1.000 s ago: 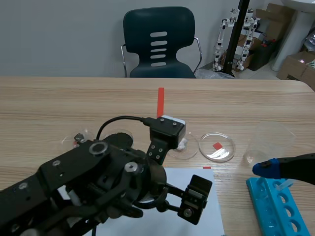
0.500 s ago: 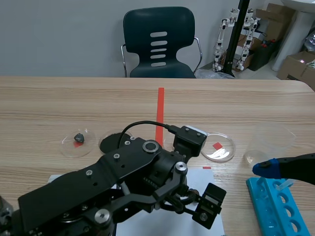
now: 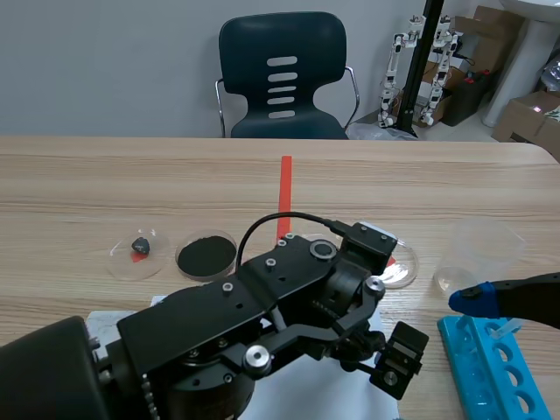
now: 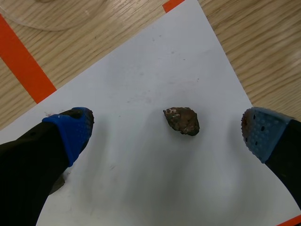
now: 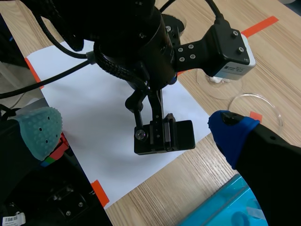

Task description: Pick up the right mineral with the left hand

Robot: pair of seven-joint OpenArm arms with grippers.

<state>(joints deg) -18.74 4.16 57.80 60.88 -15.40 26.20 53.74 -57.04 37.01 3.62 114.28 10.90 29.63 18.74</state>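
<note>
A small brown mineral (image 4: pixel 182 120) lies on the white paper (image 4: pixel 155 56). My left gripper (image 4: pixel 164 134) hangs open above it, one blue pad (image 4: pixel 70 132) on each side of the stone and neither touching it. In the scene view the left arm covers the paper's middle, its gripper (image 3: pixel 392 360) sits low near the paper's right edge, and the stone is hidden. My right gripper (image 5: pixel 136 132) is open and holds nothing; it hovers at the right near the blue rack, its blue fingertip (image 3: pixel 472 300) showing.
A dish with a dark stone (image 3: pixel 140 246) and a dish of black powder (image 3: pixel 206 253) sit at the left. A dish with a white stone (image 5: pixel 221 84), another dish (image 3: pixel 398 262), a clear beaker (image 3: pixel 477 254) and the blue tube rack (image 3: pixel 494 367) stand at the right.
The left arm has swung to the right over the paper, uncovering the two left dishes and hiding the middle one. The right arm has not moved.
</note>
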